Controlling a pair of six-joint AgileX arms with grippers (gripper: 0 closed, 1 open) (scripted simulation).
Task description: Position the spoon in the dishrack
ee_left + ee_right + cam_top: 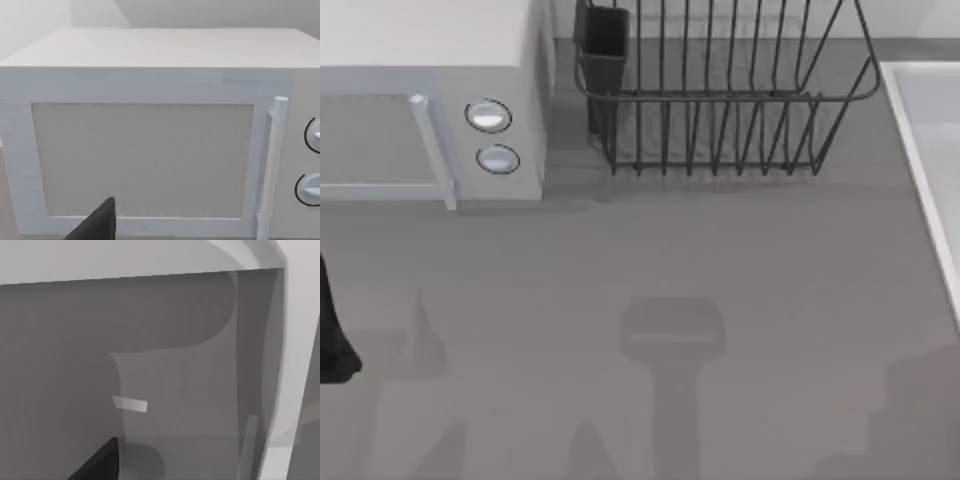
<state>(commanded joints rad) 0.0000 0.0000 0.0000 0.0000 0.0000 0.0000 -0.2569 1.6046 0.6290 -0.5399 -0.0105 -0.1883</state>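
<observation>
My left arm (335,335) sits parked at the grey table's (640,300) left edge, can't tell pincer states, and the dark wire dishrack (720,100) waits far back, right of the white microwave (430,100).

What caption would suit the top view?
Gray table with a white microwave at its left and a dark wire dishrack beside it.

Dishrack (720,95) top cut off
</observation>
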